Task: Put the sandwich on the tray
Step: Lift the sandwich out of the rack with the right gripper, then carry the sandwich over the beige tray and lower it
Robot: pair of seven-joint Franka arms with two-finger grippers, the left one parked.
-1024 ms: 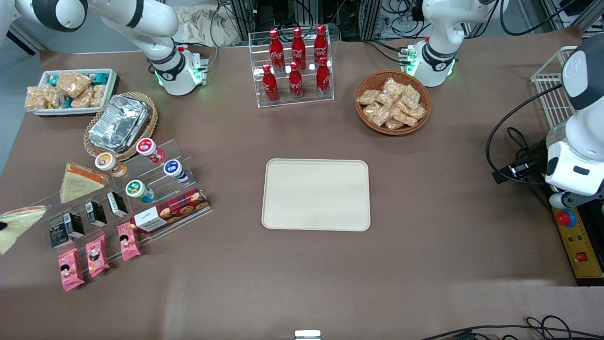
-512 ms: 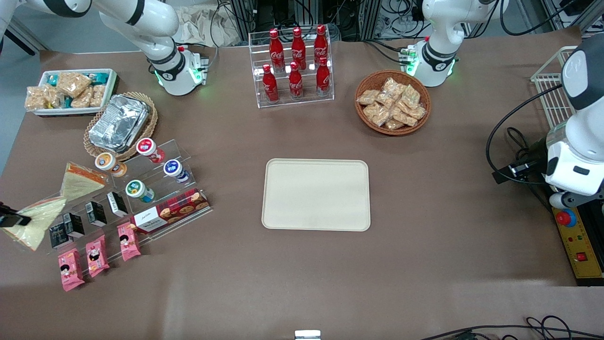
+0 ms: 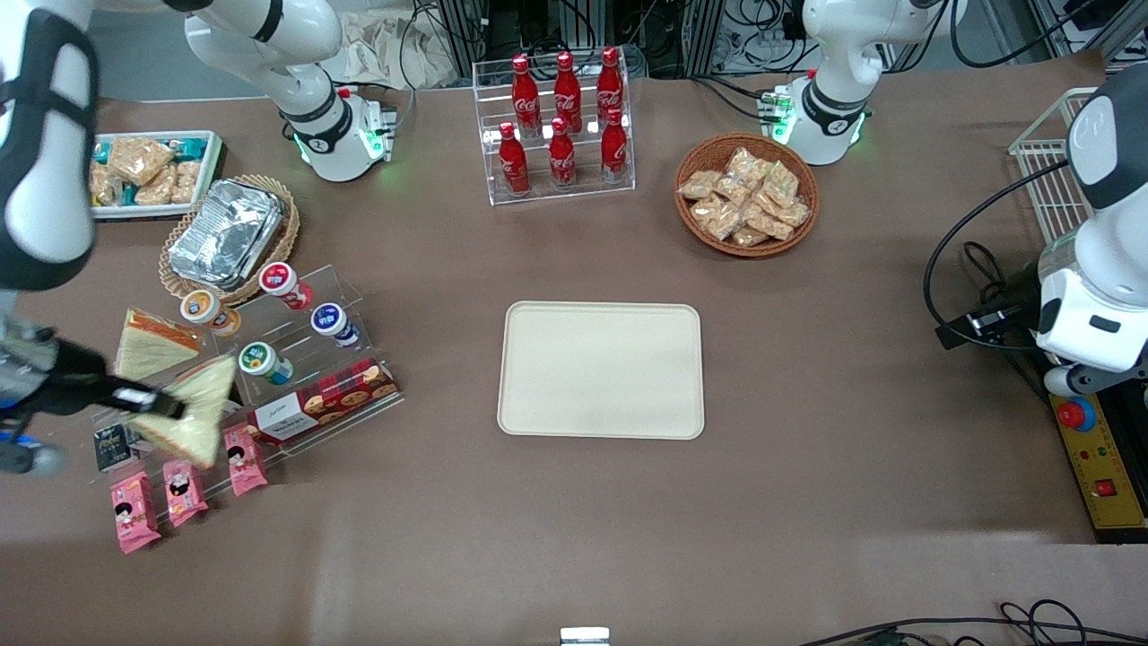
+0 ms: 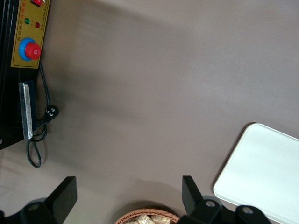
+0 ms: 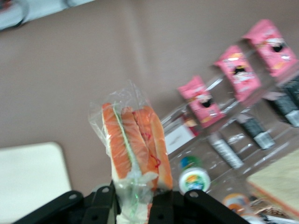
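The tool (image 3: pixel 148 401) is clamped on the sandwich (image 3: pixel 190 408), which hangs clear of the table (image 3: pixel 556 520), above the clear tiered display stand (image 3: pixel 296 359) at the working arm's end. Half a second ago the sandwich was at the very edge of the front view, farther from the tray (image 3: pixel 601 369); it has since travelled toward the tray and now covers the small black cartons on the stand. The right wrist view shows the fingers (image 5: pixel 105 205) pressed against both sides of the wrapped wedge (image 5: pixel 134 144), its orange and green filling edge facing the camera. The second sandwich wedge (image 3: pixel 152 344) lies on the stand, just beside the held one and farther from the front camera. The tray lies bare at the table's centre, well apart from the sandwich. The pink snack packets (image 3: pixel 179 492) remain unchanged.
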